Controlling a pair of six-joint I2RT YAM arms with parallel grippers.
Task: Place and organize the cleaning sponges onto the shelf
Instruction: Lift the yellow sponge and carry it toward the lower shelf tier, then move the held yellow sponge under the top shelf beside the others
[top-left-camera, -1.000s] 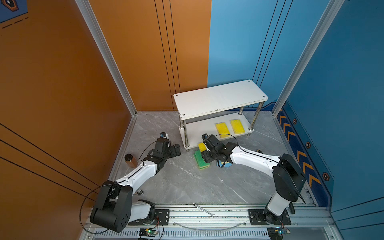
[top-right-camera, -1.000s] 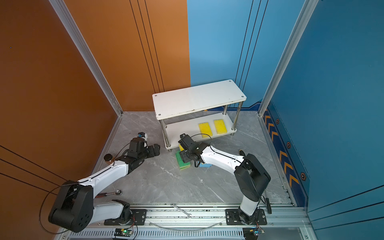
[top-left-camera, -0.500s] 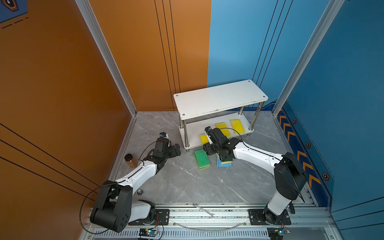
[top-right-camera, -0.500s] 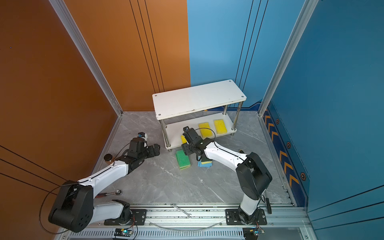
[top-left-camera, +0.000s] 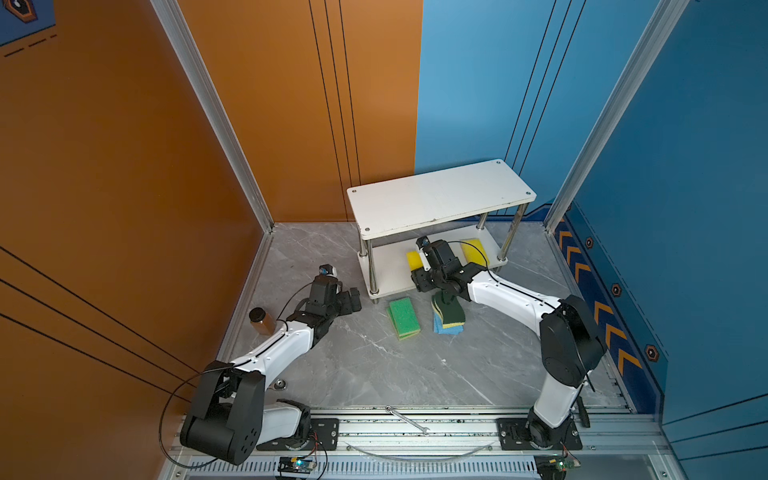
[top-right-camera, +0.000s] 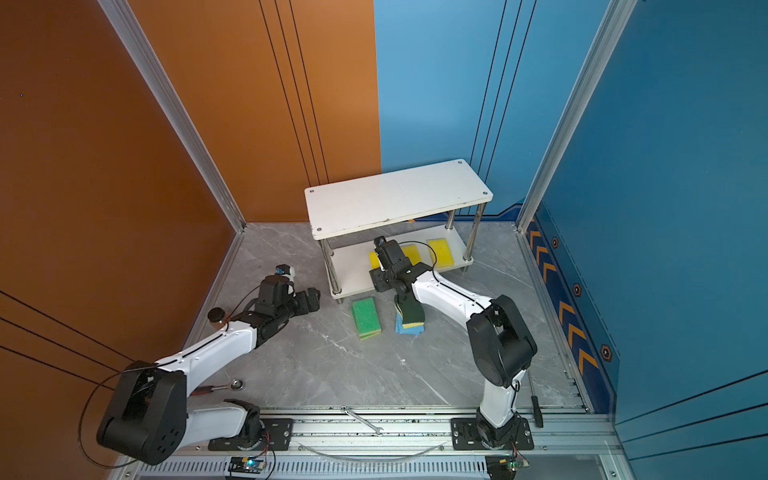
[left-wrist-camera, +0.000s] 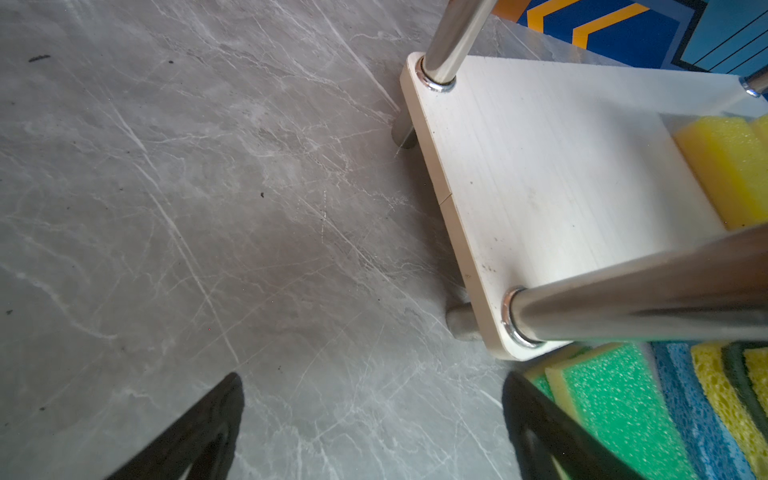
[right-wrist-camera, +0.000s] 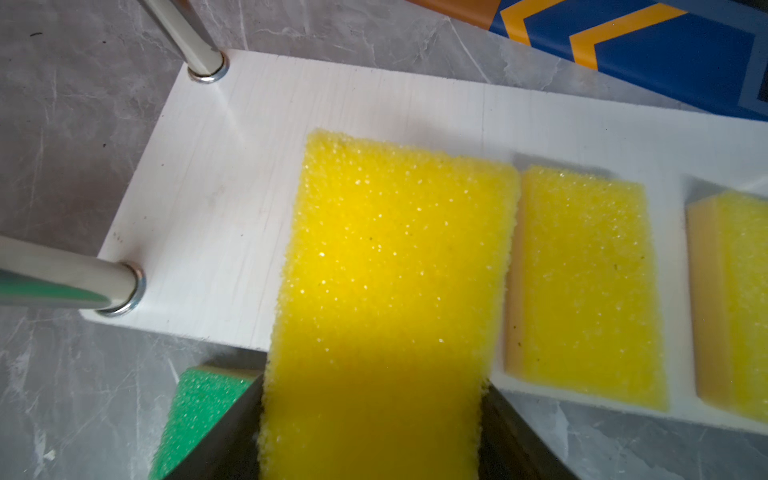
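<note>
1. Right gripper (right-wrist-camera: 374, 440): jaws pinching the near end of the held yellow sponge (right-wrist-camera: 395, 270). It sits at the centre of both top views, reaching in under the top board of the shelf (top-left-camera: 440, 195).
2. Held sponge, lie: it juts ahead of the jaws over the lower board (right-wrist-camera: 216, 187). Its long axis runs front-to-back across the board, roughly parallel to its neighbours. Whether it touches the board cannot be told.
3. Neighbours: two yellow sponges (top-right-camera: 441, 252) lie flat to its right in a top view, and the nearer sponge (right-wrist-camera: 582, 282) is just beside its edge. Bare board lies to its left.
4. Left gripper (left-wrist-camera: 374, 436): jaws spread and empty, off the shelf's left end. The right arm is nearer.
5. On the floor (top-left-camera: 374, 365), lower centre: green sponge (top-left-camera: 404, 316) and blue-and-wavy stack (top-left-camera: 448, 319).
</note>
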